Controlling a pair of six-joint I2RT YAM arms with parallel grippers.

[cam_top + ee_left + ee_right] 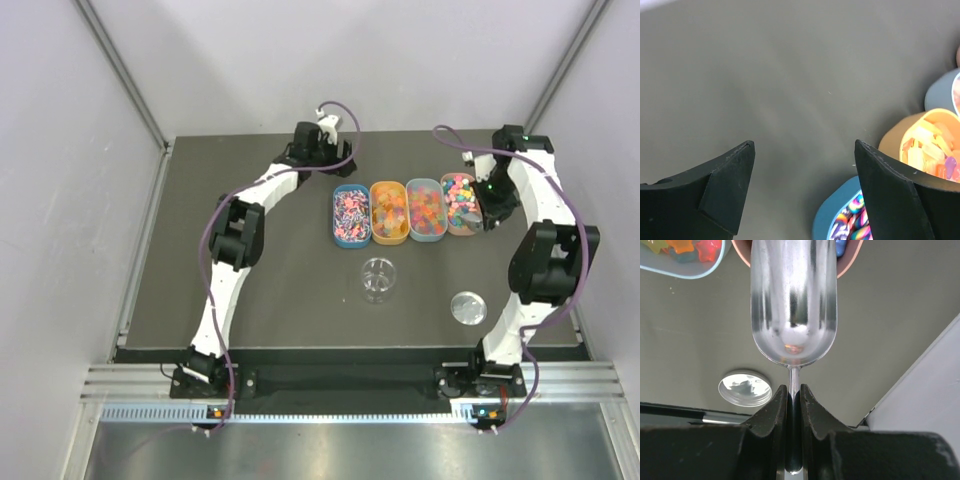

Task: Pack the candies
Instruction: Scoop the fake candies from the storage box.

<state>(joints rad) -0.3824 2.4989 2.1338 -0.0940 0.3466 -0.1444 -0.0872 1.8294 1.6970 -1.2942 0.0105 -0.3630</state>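
Note:
The candies (351, 212) fill four oval trays in a row at the back middle of the mat. My left gripper (335, 165) hangs open just behind the blue tray (337, 232). In the left wrist view the left gripper (804, 165) holds nothing, with bare mat between its fingers and striped candies (854, 222) at the lower right. My right gripper (794, 395) is shut on the thin handle of a metal scoop (793, 305). The scoop's bowl looks empty and reaches over the near rim of the pink tray (851, 259). In the top view the right gripper (488, 203) is beside the rightmost tray (473, 229).
A clear round jar (378, 279) stands open in front of the trays, and its metal lid (467, 307) lies to its right, also seen as the lid (745, 388) below the scoop. The orange tray (892, 137) lies right of my left fingers. Grey walls enclose the mat.

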